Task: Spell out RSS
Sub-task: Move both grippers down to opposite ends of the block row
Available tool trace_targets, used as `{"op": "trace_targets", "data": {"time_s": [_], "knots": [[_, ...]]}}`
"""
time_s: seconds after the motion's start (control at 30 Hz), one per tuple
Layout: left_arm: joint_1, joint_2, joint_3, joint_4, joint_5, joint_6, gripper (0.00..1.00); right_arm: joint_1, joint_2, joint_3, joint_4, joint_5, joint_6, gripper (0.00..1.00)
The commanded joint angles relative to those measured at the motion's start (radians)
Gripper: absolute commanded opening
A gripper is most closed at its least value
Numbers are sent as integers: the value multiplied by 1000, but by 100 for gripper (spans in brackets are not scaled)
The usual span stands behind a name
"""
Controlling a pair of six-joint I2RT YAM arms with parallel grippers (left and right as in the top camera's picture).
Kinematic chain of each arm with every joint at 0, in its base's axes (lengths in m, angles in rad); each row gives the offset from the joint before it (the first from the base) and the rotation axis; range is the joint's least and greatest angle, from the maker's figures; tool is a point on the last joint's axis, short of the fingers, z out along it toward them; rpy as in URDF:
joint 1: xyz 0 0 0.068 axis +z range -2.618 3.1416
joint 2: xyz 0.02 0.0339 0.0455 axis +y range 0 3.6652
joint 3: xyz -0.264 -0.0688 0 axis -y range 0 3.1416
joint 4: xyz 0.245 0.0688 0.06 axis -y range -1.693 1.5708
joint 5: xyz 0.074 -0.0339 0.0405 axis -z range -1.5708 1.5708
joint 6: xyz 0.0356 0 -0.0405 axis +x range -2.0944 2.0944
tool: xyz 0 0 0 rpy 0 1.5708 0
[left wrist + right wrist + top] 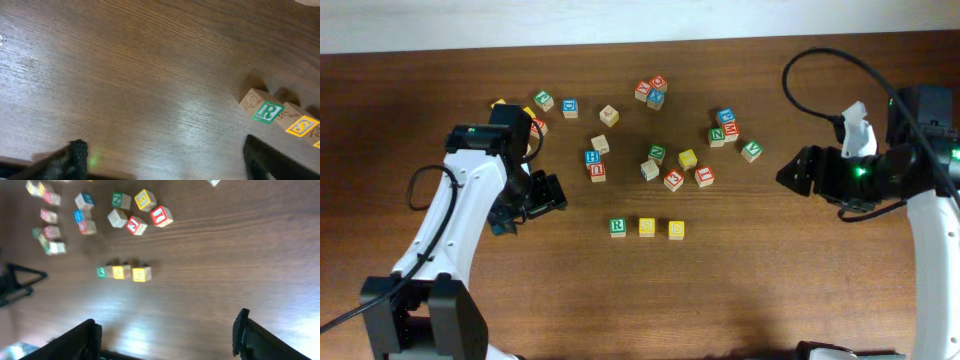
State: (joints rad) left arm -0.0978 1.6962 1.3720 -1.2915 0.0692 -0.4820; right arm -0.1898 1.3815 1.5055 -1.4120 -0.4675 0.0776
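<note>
Table: brown wood (770,290) with lots of little letter cubes on it.
R cube: the R cube (618,227) has a green edge and a white R on green. It sits at the left end of a short row, near the front middle of the table.
First S cube: the first S cube (647,227) is yellow. It sits just beside the R cube, on its right. The left wrist view shows its S clearly.
Second S cube: the second S cube (676,230) is yellow too. It sits at the right end of the row, just beside the first S cube. Its letter looks like an S, but it is small and blurry, so I am not fully sure.
Left gripper: the left gripper (548,193) hangs over bare wood to the left of the row, near the R cube but not touching it. Its fingers (75,155) are spread wide with nothing between them.
Right gripper: the right gripper (792,172) is over on the right side, well apart from the row. Its fingers (255,335) are spread wide too, and hold nothing.
Other cubes: the other cubes (688,159) lie scattered behind the row, red, blue, green and yellow. None touches the row.
</note>
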Motion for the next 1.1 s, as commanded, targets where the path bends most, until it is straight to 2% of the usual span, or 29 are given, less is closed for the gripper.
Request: {"op": "trace_targets", "data": {"time_s": [0.0,0.03,0.1,0.13,0.27,0.4,0.43,0.6,0.87,1.07], "knots": [[0,3,-5,5,6,16,55,43,22,-100,9,35,-40,60],[-2,3,-5,5,6,15,42,60,22,-141,30,34,-39,55],[-8,3,-5,14,6,12,6,93,23,-223,87,34,-8,42],[-14,3,-6,22,6,12,0,108,23,-262,118,34,24,39],[-55,3,-29,83,6,12,0,190,23,-425,286,35,124,38],[-101,4,-75,169,6,1,0,272,25,-526,452,35,217,6],[-113,5,-86,192,6,1,0,297,27,-552,503,35,237,4],[-149,6,-142,286,7,0,0,396,90,-624,699,39,299,4],[-149,18,-204,357,44,2,0,456,294,-626,808,46,404,4],[-149,85,-213,399,71,1,0,502,380,-626,854,-18,407,4]]}}
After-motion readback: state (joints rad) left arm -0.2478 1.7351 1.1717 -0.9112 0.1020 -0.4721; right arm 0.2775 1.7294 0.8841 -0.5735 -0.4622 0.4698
